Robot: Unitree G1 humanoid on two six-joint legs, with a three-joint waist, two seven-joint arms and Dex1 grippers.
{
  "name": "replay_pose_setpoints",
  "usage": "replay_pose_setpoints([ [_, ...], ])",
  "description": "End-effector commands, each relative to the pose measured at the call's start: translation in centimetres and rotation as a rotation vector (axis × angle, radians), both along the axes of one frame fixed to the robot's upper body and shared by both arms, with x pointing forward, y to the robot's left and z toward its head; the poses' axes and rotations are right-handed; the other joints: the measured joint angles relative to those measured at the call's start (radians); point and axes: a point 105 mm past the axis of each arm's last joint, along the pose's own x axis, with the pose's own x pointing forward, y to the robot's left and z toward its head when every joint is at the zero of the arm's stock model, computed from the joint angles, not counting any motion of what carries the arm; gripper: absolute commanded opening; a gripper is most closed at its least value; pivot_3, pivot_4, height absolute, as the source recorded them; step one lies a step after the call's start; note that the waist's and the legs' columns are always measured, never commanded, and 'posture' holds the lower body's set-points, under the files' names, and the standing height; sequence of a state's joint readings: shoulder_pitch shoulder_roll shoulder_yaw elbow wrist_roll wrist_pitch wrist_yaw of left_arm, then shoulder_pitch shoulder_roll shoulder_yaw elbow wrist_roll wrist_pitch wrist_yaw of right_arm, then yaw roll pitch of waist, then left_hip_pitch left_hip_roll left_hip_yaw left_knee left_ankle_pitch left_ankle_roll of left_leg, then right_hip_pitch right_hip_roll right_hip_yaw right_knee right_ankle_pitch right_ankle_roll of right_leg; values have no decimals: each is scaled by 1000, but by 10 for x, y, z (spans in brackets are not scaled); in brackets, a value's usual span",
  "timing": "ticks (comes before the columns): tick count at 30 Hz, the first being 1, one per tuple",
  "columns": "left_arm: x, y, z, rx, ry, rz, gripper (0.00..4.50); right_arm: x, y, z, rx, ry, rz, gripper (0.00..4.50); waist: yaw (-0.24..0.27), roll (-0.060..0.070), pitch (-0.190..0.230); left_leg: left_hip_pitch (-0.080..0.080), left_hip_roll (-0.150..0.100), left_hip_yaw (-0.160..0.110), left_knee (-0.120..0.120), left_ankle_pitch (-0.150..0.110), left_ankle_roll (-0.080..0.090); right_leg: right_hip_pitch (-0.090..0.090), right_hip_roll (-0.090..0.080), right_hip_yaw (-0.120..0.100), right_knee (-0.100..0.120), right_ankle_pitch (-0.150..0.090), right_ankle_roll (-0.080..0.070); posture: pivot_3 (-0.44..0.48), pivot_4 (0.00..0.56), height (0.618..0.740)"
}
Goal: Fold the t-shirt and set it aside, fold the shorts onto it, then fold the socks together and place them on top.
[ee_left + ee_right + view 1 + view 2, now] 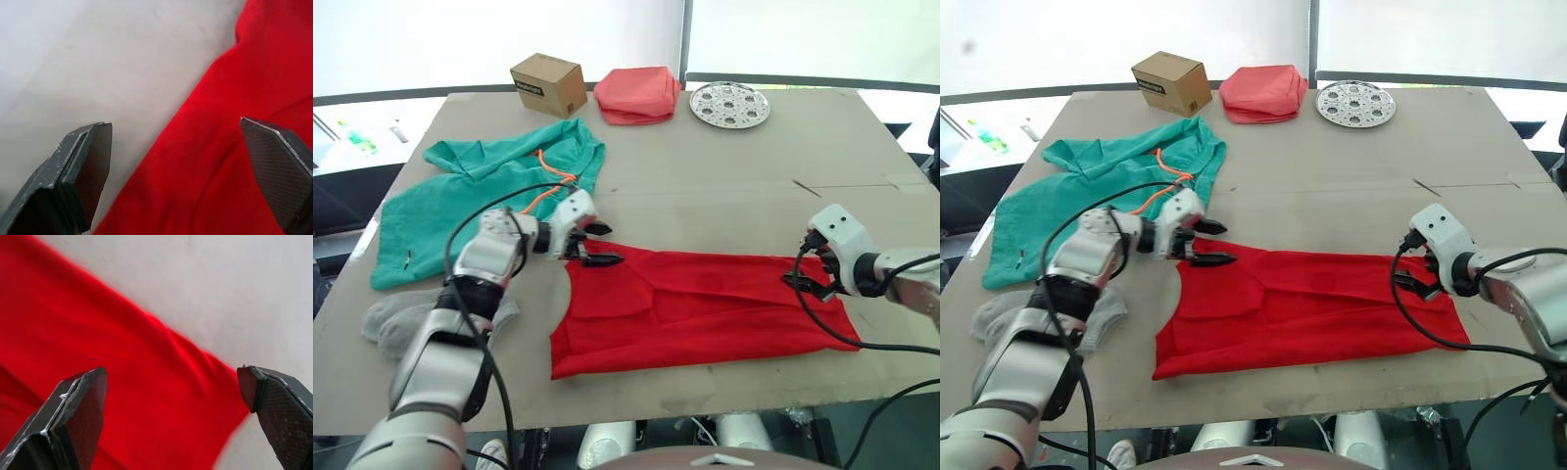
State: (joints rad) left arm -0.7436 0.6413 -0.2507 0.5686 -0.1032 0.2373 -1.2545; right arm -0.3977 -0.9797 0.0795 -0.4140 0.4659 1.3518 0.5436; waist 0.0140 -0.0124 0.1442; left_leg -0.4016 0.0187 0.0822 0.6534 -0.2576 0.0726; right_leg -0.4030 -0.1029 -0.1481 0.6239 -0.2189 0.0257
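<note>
Risk: the left gripper (589, 244) stood with its jaws wide over the far left corner of the t-shirt (705, 304), one finger above the bare worktop (724, 186) and one above the cloth. If it closed like this, I judge it could pinch only a thin edge, or nothing, and the corner could slip out during the fold.
Risk on the right: the right gripper (811, 271) was also spread wide and held nothing, at the far right corner of the shirt. If only one gripper got a hold, the cloth would probably be pulled askew.
T-shirt position: it lay flat on the near part of the worktop, between the two grippers, already folded to a long band.
T-shirt long axis: it ran from left to right across the worktop; which end was the neck I could not tell.
Shorts: the teal shorts (460, 201) lay spread at the far left, near the left gripper, so the arm could drag the orange cord (548, 186).
Socks: the grey socks (396, 318) lay at the near left edge, under the left arm.
</note>
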Motion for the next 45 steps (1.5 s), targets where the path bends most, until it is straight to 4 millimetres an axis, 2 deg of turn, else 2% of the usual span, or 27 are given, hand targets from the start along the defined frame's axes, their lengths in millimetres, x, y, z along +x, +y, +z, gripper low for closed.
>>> replay_pose_setpoints([
  [1,-1,1,-22,125,48,-47,4454,20,-9,2,-32,6,29,4500,0,2,0,1,0,1,0,0,0,0,0,0,1,0,0,0,150,736],
  [4,-3,-2,-31,159,94,-73,4454,25,-19,-6,-48,84,66,4500,5,3,-1,2,0,1,0,0,0,0,-2,0,2,0,0,0,150,736],
  [7,-5,-1,-35,169,126,-85,3108,31,-24,-17,-41,149,80,4500,3,3,-1,3,1,-1,2,0,0,1,-2,-1,2,0,0,0,150,736],
  [10,-7,1,-34,161,149,-98,1873,35,-32,-29,-46,205,81,3673,-2,3,-3,3,1,0,2,0,0,2,-2,0,1,0,0,0,150,736],
  [11,-8,1,-32,149,153,-96,1601,35,-36,-32,-55,217,74,3329,-3,2,-5,3,1,1,2,0,0,3,-2,0,1,0,0,0,150,736],
  [12,-9,2,-30,139,156,-98,1046,36,-39,-34,-59,222,63,2842,-3,1,-6,3,1,1,2,0,0,3,-2,0,1,0,0,0,150,736],
  [13,-10,3,-28,130,161,-101,383,36,-42,-35,-61,225,58,2133,-3,0,-6,3,1,2,2,1,-1,3,-2,0,1,1,-1,0,150,736],
  [14,-11,4,-27,126,164,-105,303,35,-44,-36,-67,228,63,2034,-3,-1,-7,3,1,2,2,2,-4,3,-2,0,1,2,-2,0,150,736],
  [15,-12,5,-26,124,165,-108,0,34,-46,-36,-82,225,71,1367,-3,-1,-7,4,1,2,3,2,-4,4,-2,0,1,2,-2,0,150,736],
  [16,-14,6,-25,117,170,-113,0,34,-47,-35,-92,216,75,1288,-2,-1,-7,4,1,2,4,2,-4,5,-3,0,1,2,-2,0,150,736],
  [18,-17,7,-23,105,182,-120,0,34,-49,-33,-107,199,79,581,-2,-1,-7,4,1,2,5,2,-3,5,-3,0,1,0,0,0,150,736],
  [19,-17,7,-22,100,186,-122,0,35,-50,-32,-118,187,81,79,-1,-1,-7,4,1,1,6,0,-2,5,-4,0,1,0,1,0,150,736],
  [28,-14,0,-11,20,214,-104,0,47,-44,-7,-174,56,123,32,0,2,-5,1,2,-1,12,-4,4,5,-5,-1,1,0,1,0,150,736],
  [34,-13,-5,-9,-81,253,-22,0,77,-38,9,-303,-32,213,32,-3,7,-2,0,2,1,12,-1,0,5,-4,-1,2,0,1,0,150,736],
  [37,-20,5,-8,-185,268,139,0,126,-12,25,-442,-175,284,32,-23,10,1,2,2,3,12,-1,0,4,-3,1,2,0,1,0,150,736],
  [39,-40,11,-10,-236,294,228,0,154,14,36,-531,-278,340,32,-39,10,2,2,1,3,11,-1,0,4,-3,3,3,0,2,0,150,736],
  [42,-75,13,-15,-257,288,329,0,178,57,50,-633,-437,452,32,-56,9,2,4,2,3,9,3,-6,4,-1,6,4,3,-1,0,150,736],
  [44,-89,9,-11,-322,253,435,0,185,90,56,-657,-519,522,32,-55,9,2,5,2,3,5,4,-8,2,-1,7,4,3,-2,0,150,736],
  [45,-93,8,-8,-348,244,472,0,186,99,57,-660,-539,543,32,-54,9,2,5,2,3,1,5,-9,2,-1,7,3,3,-2,0,150,736],
])
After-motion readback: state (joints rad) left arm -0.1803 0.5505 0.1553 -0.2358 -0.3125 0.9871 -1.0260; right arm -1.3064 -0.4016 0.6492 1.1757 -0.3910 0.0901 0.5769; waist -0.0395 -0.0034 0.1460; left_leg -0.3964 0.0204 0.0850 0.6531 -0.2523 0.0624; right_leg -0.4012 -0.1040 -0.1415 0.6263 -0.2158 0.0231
